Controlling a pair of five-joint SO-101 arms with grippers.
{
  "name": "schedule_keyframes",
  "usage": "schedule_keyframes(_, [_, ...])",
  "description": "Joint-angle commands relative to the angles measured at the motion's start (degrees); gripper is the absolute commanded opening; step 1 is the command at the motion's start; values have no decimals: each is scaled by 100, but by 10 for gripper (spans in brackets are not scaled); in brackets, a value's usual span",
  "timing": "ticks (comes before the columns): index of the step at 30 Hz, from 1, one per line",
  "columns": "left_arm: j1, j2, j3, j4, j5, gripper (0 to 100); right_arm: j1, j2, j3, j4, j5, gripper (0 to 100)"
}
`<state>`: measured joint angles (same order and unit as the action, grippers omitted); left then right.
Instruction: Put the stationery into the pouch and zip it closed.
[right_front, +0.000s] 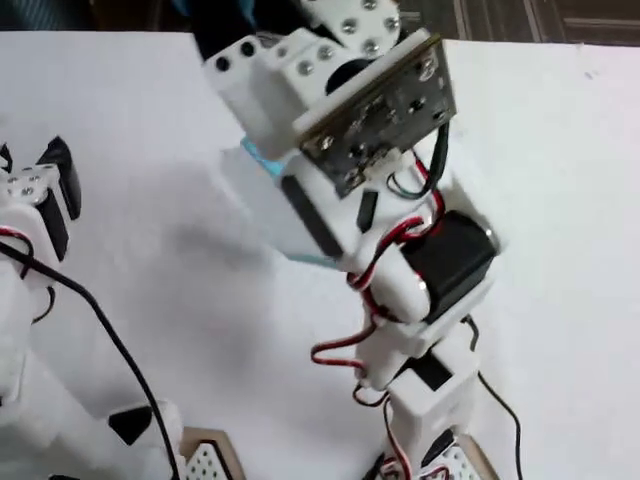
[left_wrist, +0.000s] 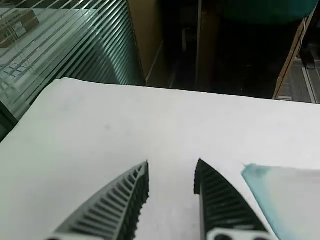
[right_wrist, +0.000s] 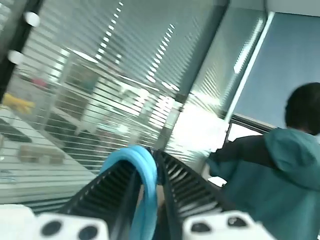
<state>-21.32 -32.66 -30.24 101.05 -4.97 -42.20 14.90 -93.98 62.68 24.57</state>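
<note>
From above, the white table (right_front: 150, 120) takes up most of the scene. The right arm (right_front: 400, 270) rears up at the centre. A pale blue sliver of the pouch (right_front: 262, 160) peeks out from under its wrist, towards 10 o'clock from the middle. The left arm (right_front: 35, 200) sits low at 9 o'clock. I see 0 pens or other stationery on the bare cloth.

In the left wrist view, the left claw (left_wrist: 171, 170) is spread with nothing between its ridged jaws, hanging over bare table. 1 corner of the pouch (left_wrist: 285, 200), translucent with a blue edge, lies just beside it.

In the right wrist view, the right claw (right_wrist: 150, 160) is tipped up towards the room and pinches a blue band, which I take for the strap of the pouch (right_wrist: 145, 195).

As for progress, I cannot tell whether the stationery is inside, nor whether the zip is drawn, because the mouth is hidden under the arm. With 1 claw gripping the strap and the other free, I'd judge the zipping not yet finished.
</note>
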Motion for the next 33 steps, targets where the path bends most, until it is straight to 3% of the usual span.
schedule_keyframes(1, [-242,-13,-123,18,-53,169,-66,13,246,497,-26,17])
schedule_keyframes(6, [-470,-13,-123,9,-70,169,75,734,826,1622,-35,17])
schedule_keyframes(15, [-1015,-4,-123,9,-88,172,822,1727,193,1613,-44,17])
schedule_keyframes(20, [-1174,-13,-123,105,-914,170,857,1930,-158,1851,-44,17])
schedule_keyframes(23, [-1587,-22,158,105,-985,172,831,1930,-158,1877,-44,17])
schedule_keyframes(25, [-1991,-22,440,114,-545,172,831,1930,-158,1877,-44,17])
schedule_keyframes(28, [-2985,-57,932,123,879,173,840,1974,-149,1886,-44,17])
schedule_keyframes(33, [-3037,-523,1477,132,492,173,866,1991,-123,1886,-44,17])
